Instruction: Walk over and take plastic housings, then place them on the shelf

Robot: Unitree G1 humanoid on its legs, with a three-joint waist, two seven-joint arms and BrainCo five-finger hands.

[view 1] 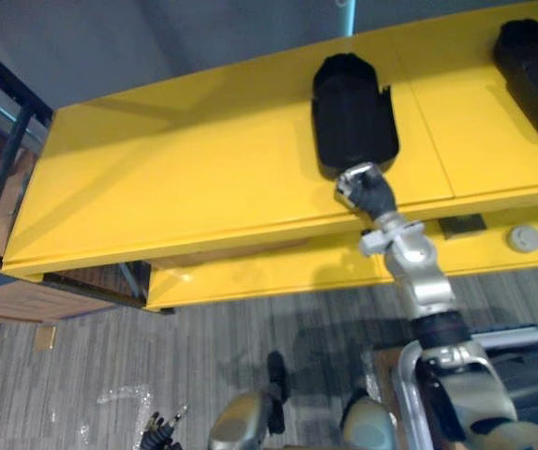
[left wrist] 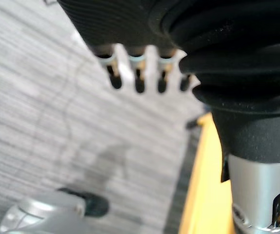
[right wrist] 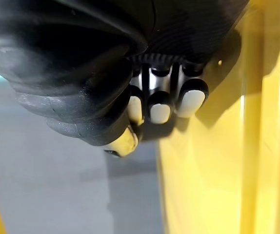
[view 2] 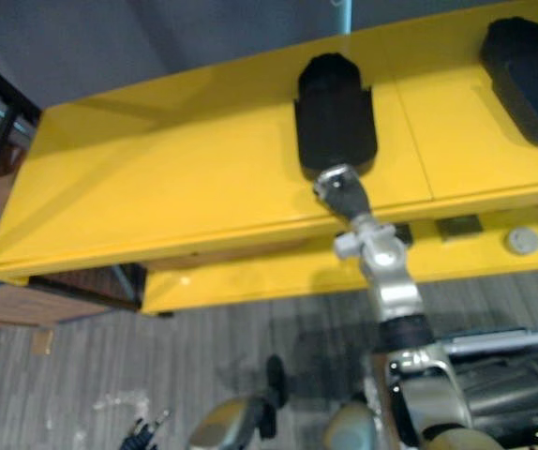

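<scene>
Two on yellow shelf [view 1: 185, 178]: centre housing [view 1: 353, 112], second housing [view 1: 536, 75] upper right. Right hand [view 1: 363, 190] at centre housing's near end, my fingers curled, empty; left hand [left wrist: 139, 73] relaxed. Risk: knuckles shove it askew.

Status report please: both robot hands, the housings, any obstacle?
Right robot hand curled, empty, at near end of black housing on yellow table. Left robot hand relaxed, over floor. Second housing farther right. Nothing in the way.

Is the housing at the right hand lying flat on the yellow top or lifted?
Lying flat: the black housing rests on the yellow top, no tilt or gap visible, with the right hand at its near end.
</scene>
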